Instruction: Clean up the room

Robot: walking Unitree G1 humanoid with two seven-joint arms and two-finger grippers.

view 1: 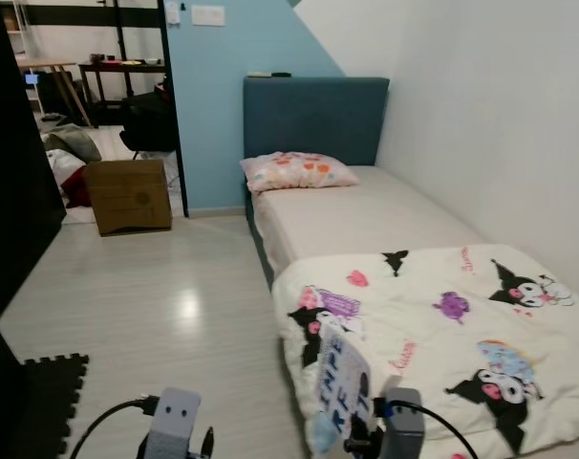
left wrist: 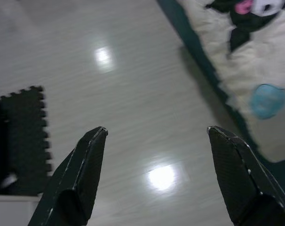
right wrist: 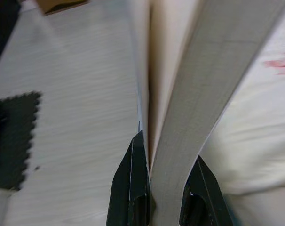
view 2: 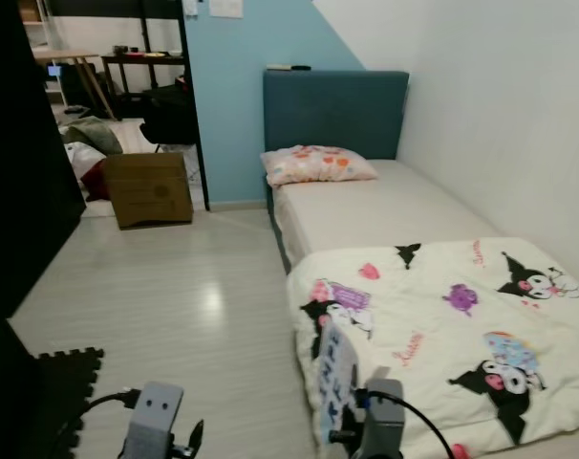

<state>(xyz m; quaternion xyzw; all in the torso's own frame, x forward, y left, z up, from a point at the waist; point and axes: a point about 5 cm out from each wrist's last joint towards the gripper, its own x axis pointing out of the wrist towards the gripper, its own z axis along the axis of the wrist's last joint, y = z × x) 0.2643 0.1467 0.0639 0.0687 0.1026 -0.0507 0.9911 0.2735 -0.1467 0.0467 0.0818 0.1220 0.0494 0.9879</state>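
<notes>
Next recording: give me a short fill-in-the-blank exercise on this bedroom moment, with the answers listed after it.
1. The right gripper is shut on a flat ____ with blue lettering.
2. The left gripper hangs ____ above the pale floor.
3. The pillow lies on the bed against the ____ headboard.
4. A cardboard ____ stands on the floor near the doorway.

Missing words: book; open; blue; box

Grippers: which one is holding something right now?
The right gripper: its fingers are shut on a flat book beside the bed. The left gripper is open over bare floor.
</notes>
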